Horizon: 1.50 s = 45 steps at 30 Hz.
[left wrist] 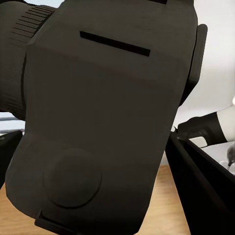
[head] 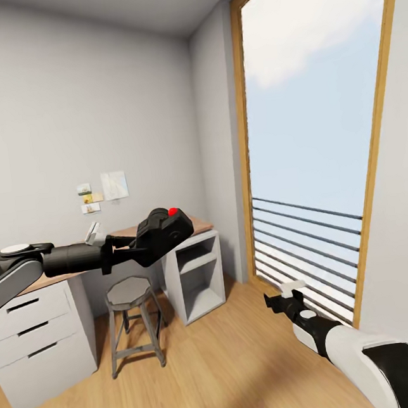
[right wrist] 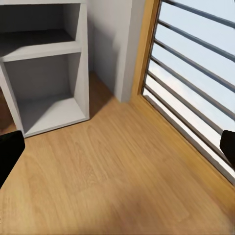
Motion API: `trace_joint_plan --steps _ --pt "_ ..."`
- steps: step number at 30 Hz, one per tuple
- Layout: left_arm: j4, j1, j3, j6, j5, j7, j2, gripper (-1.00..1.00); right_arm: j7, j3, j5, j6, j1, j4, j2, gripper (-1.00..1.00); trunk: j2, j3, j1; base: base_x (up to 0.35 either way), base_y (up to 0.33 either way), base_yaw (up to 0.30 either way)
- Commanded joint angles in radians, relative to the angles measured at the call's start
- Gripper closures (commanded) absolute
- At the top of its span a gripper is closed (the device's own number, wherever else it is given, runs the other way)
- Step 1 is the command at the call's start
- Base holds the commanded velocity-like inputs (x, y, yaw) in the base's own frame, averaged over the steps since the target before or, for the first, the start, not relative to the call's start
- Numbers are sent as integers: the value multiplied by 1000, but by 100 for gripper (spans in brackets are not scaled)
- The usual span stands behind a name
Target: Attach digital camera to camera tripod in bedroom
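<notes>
Left jaws clamped on digital camera [head: 165,233], held aloft over stool [head: 131,293] beside bench [head: 38,283], red button up. Right jaws spread wide, empty, low over floor [right wrist: 122,171] near window railing [head: 311,242]. Tripod unsighted; direction from camera unknown. Left arm carries.

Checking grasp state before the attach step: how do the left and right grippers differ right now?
The left gripper is shut on the digital camera, red button up; the right gripper holds nothing, its fingertips spread wide apart at the edges of its wrist view.
The left gripper is held up in front of the desk, while the right gripper hangs low over the wood floor near the window railing.
Both have black fingers.
</notes>
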Motion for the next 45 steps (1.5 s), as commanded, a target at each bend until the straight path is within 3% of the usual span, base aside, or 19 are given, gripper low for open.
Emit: trace_joint_plan --steps 1,34,45 --pt "0 -2 -3 7 11 0 1 100 -3 5 4 -3 -1 1 0 -100 6 0 -4 0 0 0" --pt "-2 -2 -3 7 11 0 -1 100 -3 5 4 -3 -1 1 0 -100 237 50 -130 0 0 0" --pt "-2 -2 -3 7 11 0 -1 100 -3 5 4 -3 -1 1 1 -100 314 82 -173 0 0 0"
